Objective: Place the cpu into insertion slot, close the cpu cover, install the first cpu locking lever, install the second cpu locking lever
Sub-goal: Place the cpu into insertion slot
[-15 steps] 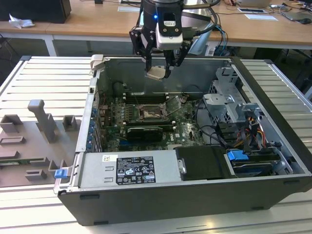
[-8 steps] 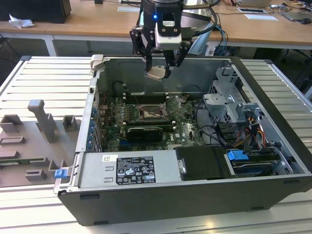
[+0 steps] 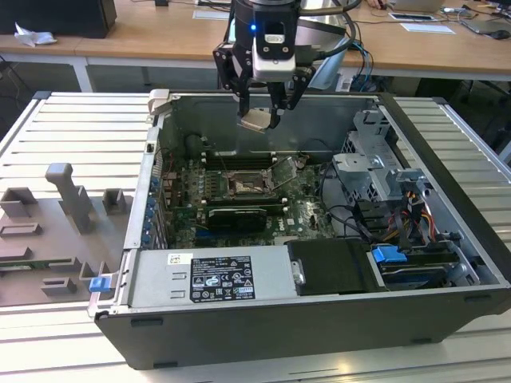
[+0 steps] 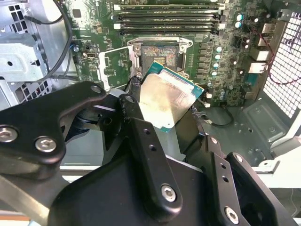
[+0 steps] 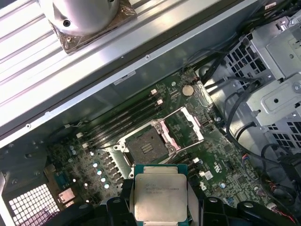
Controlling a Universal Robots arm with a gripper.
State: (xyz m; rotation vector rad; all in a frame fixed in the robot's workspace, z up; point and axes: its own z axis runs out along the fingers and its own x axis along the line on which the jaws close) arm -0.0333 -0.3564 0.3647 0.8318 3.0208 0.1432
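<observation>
- Claw (image 3: 261, 113), grasping the cpu (image 3: 257, 120) by two opposite edges; the chip hangs tilted in the air above the open computer case (image 3: 319, 319), touching nothing but the fingers.
- Cpu in both wrist views (image 4: 167, 99) (image 5: 160, 195): pale metal face on a green-edged substrate, pinched between the black fingers (image 4: 136, 122).
- Insertion slot (image 3: 243, 185), a square socket with a dark centre on the green circuit board (image 3: 307, 209). In the exterior view the chip sits at about 12 o'clock from it, well apart and higher up. The socket holds no chip (image 5: 146, 147).
- Cpu cover (image 3: 286, 171), swung up and standing open at about 3 o'clock of the slot in the exterior view, hinged at the socket's edge (image 5: 186, 129).
- Memory slots (image 3: 247, 155), long and dark, lying just beyond the socket at 12 o'clock.
- Power supply (image 3: 207, 275), a grey labelled box at 6 o'clock of the board, inside the case.
- Drive cage (image 3: 375, 171) with loose cables at 3 o'clock of the board.
- Desk (image 3: 64, 120), ribbed metal, carrying the case; a grey fixture plate (image 3: 56, 231) lies at 9 o'clock of the case.
</observation>
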